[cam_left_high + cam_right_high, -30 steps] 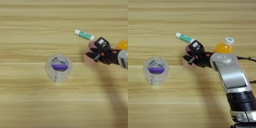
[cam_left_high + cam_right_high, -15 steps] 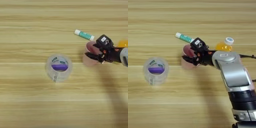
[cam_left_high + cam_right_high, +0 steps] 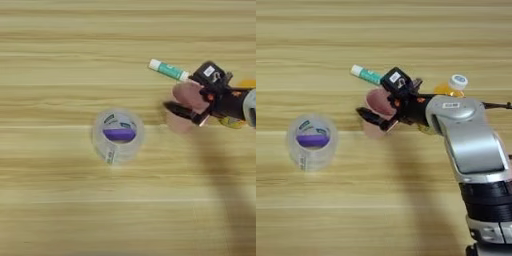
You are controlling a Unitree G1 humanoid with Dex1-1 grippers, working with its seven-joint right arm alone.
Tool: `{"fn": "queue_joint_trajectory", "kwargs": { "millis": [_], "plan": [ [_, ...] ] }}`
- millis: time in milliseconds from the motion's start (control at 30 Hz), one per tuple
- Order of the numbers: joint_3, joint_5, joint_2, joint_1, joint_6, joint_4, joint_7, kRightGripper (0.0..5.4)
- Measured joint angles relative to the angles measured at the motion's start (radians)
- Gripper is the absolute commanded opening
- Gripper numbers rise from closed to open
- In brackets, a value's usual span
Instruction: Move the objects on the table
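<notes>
Step in hand: we are judging that we are opening our fingers at the pink plastic cup (image 3: 379, 106) so as to let go of it.
Right gripper (image 3: 381, 105): we are reaching in from three o'clock, with the silver forearm (image 3: 468, 137) running down toward five o'clock.
Fingers: we are opening them at the pink cup, one black finger (image 3: 397, 81) over its upper side and the other (image 3: 372, 118) crossing its lower rim.
Pink cup: it is upright, mouth up, a little right of the tabletop's (image 3: 60, 210) centre; whether it is touching the wood or lifted clear we cannot tell.
Tape roll (image 3: 118, 135): it is sitting flat, purple label showing inside, at nine o'clock from the cup and well apart from it.
Green-and-white tube (image 3: 168, 70): it is lying at eleven o'clock from the cup, just beside the upper finger.
Orange bottle (image 3: 449, 88): it is standing at two o'clock from the cup, partly hidden behind our wrist.
Next move: we are expecting to draw our open fingers clear of the cup.
</notes>
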State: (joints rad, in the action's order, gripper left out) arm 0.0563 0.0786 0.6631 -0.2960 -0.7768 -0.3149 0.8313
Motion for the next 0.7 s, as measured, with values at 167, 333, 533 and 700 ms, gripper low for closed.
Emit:
{"fn": "queue_joint_trajectory", "kwargs": {
  "millis": [167, 333, 533, 700],
  "plan": [
    [0.072, 0.012, -0.006, 0.022, 0.014, -0.090, -0.057, 5.37],
    [0.135, 0.026, -0.035, 0.097, 0.032, -0.146, -0.113, 5.37],
    [0.245, 0.068, -0.088, 0.216, 0.042, -0.272, -0.170, 5.37],
    [0.311, 0.112, -0.118, 0.318, 0.040, -0.370, -0.174, 5.37]
  ]
}}
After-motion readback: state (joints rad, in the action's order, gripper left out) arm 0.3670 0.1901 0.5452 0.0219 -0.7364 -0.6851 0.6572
